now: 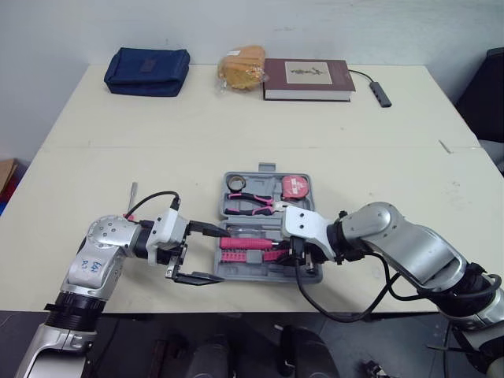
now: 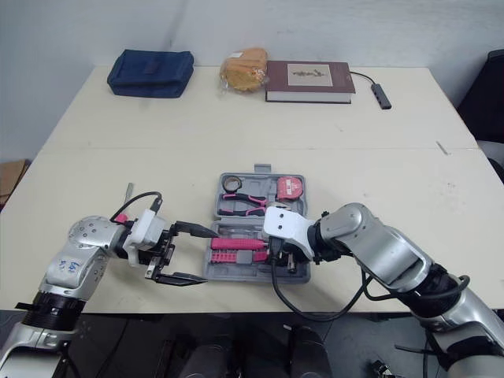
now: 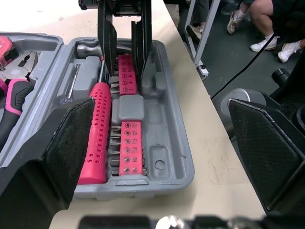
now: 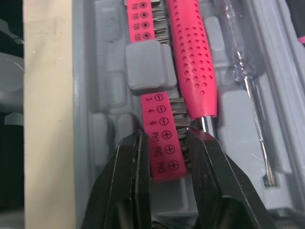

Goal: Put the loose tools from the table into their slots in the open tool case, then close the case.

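- The case (image 1: 267,168) lies open in the middle of the table (image 1: 236,126), close to the front edge.
- A pink bit strip (image 4: 163,119) lies in the front part of the case, right beside the pink hammer (image 3: 94,133).
- The right gripper (image 4: 165,135) pinches one end of that strip, a finger tight on each side.
- The right arm bends at the elbow and reaches in from the right, wrist low over the case.
- The left gripper (image 1: 223,253) is spread wide at the case's left end, holding nothing.
- The left arm lies low and points right.
- Pliers (image 1: 250,203) and a tape measure (image 1: 296,187) sit at the back of the case.
- A thin tool (image 1: 131,194) lies loose, left of the case.
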You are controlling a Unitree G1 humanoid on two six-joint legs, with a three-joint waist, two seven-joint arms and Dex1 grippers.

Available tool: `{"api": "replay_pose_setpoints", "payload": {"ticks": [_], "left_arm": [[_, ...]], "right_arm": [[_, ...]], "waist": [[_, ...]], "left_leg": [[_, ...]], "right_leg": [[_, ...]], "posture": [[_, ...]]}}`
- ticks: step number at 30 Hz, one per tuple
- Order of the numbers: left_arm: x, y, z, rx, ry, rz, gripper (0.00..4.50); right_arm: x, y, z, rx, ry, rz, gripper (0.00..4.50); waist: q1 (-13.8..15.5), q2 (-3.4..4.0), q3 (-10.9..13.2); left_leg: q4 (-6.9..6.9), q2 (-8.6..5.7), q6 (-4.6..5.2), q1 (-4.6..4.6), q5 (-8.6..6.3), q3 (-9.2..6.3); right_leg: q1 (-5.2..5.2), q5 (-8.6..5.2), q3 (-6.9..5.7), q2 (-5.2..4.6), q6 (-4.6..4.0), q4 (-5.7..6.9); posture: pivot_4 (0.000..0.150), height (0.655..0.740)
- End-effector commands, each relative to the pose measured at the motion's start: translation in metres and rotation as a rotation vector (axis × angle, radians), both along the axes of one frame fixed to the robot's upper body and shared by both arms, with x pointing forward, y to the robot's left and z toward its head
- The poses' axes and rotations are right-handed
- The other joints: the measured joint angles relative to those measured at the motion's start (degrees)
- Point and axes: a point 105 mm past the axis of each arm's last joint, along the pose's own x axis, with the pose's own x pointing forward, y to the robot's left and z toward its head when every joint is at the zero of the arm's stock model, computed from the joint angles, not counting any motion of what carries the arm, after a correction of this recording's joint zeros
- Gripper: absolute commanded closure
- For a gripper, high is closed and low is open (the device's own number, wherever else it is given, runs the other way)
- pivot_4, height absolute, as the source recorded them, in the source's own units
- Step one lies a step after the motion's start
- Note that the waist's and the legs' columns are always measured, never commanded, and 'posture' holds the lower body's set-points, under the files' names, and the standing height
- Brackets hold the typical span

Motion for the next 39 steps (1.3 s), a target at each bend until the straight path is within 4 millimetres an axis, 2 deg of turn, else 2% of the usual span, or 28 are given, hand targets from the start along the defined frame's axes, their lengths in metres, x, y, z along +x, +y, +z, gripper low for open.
{"api": "replay_pose_setpoints", "payload": {"ticks": [1, 5, 18, 20, 21, 22, 23, 25, 26, 29, 32, 35, 39], "left_arm": [[-0.004, -0.003, 0.002, 0.003, -0.013, -0.013, 0.0], [-0.005, -0.004, 0.0, 0.003, -0.006, -0.016, 0.0], [-0.005, -0.006, -0.001, -0.001, -0.006, -0.015, 0.0], [-0.004, -0.006, 0.0, -0.002, -0.007, -0.012, 0.0], [-0.005, -0.006, -0.001, -0.003, -0.006, -0.01, 0.0], [-0.005, -0.006, -0.001, -0.003, -0.006, -0.01, 0.0], [-0.005, -0.006, -0.001, -0.003, -0.005, -0.01, 0.0], [-0.005, -0.005, -0.001, -0.002, -0.004, -0.008, 0.0], [-0.006, -0.005, -0.001, -0.002, -0.004, -0.007, 0.0], [-0.005, -0.004, -0.001, -0.004, -0.005, 0.0, 0.0], [-0.004, -0.003, -0.001, -0.005, -0.01, 0.008, 0.0], [-0.001, -0.004, 0.0, -0.011, -0.026, 0.017, 0.0], [0.0, -0.005, 0.0, -0.013, -0.029, 0.009, 0.0]], "right_arm": [[-0.01, 0.006, 0.001, 0.002, 0.023, 0.045, 3.75], [-0.006, 0.002, -0.001, -0.01, 0.041, 0.02, 3.75], [-0.003, 0.01, -0.006, 0.008, 0.033, -0.007, 3.75], [-0.005, 0.01, 0.0, 0.039, 0.028, -0.016, 2.7], [-0.006, 0.008, 0.003, 0.043, 0.015, -0.008, 2.0], [-0.009, 0.006, 0.004, 0.041, 0.007, 0.004, 1.82], [-0.011, 0.004, 0.005, 0.036, 0.003, 0.014, 1.45], [-0.014, 0.002, 0.011, 0.052, -0.018, 0.045, 0.38], [-0.015, 0.003, 0.016, 0.079, -0.038, 0.06, 0.05], [-0.03, -0.007, 0.04, 0.207, -0.061, 0.148, 0.05], [-0.031, -0.012, 0.045, 0.292, -0.108, 0.15, 0.05], [-0.029, -0.014, 0.041, 0.387, -0.122, 0.122, 0.83], [-0.013, -0.017, 0.026, 0.38, -0.179, 0.071, 2.65]], "waist": [[0.01, 0.0, 0.0], [0.01, 0.0, 0.0], [-0.39, 0.0, 0.0], [-0.38, -0.01, 0.0], [-0.34, 0.0, 0.0], [-0.27, 0.0, 0.0], [-0.13, 0.0, 0.0], [0.01, -0.01, 0.0], [0.01, -0.02, 0.0], [0.4, -0.04, 0.02], [0.32, -0.09, 0.01], [0.29, -0.11, 0.01], [0.02, -0.1, 0.01]], "left_leg": [[0.0, -0.01, 0.0, 0.0, 0.0, 0.0], [0.01, -0.01, 0.0, 0.0, 0.0, 0.0], [0.01, 0.08, -0.04, 0.02, -0.01, 0.01], [0.01, 0.08, -0.04, 0.02, -0.01, 0.01], [0.01, 0.08, -0.04, 0.02, -0.01, 0.01], [0.01, 0.08, -0.04, 0.02, -0.01, 0.01], [0.01, 0.07, -0.04, 0.02, -0.01, 0.01], [0.0, 0.0, -0.02, 0.0, -0.02, 0.01], [0.01, 0.01, -0.01, -0.01, -0.02, 0.01], [0.0, 0.01, 0.0, -0.03, -0.03, -0.01], [0.0, -0.04, 0.04, -0.06, -0.04, -0.03], [0.0, -0.02, 0.05, -0.02, -0.05, -0.03], [0.0, -0.04, 0.05, 0.04, -0.04, 0.07]], "right_leg": [[0.0, 0.0, 0.0, 0.0, 0.0, 0.0], [0.0, 0.0, 0.0, 0.0, 0.0, 0.02], [0.0, 0.0, 0.01, 0.02, -0.01, 0.05], [0.0, -0.01, 0.01, 0.01, -0.01, 0.05], [0.0, -0.01, 0.01, 0.01, -0.01, 0.04], [0.0, -0.01, 0.01, 0.01, -0.01, 0.04], [0.0, -0.01, 0.01, 0.01, -0.01, 0.04], [-0.01, -0.01, 0.01, 0.01, -0.01, 0.0], [-0.01, 0.0, 0.01, 0.01, -0.01, -0.02], [0.0, 0.0, -0.01, 0.01, 0.0, -0.05], [0.01, 0.02, -0.04, 0.06, 0.04, -0.08], [0.08, 0.04, -0.04, 0.04, 0.08, -0.13], [0.07, 0.05, 0.05, 0.1, 0.09, -0.06]], "posture": [[0.15, 0.74], [0.15, 0.74], [0.15, 0.74], [0.15, 0.74], [0.15, 0.74], [0.15, 0.74], [0.15, 0.74], [0.15, 0.74], [0.15, 0.74], [0.15, 0.74], [0.15, 0.74], [0.15, 0.74], [0.15, 0.74]]}}
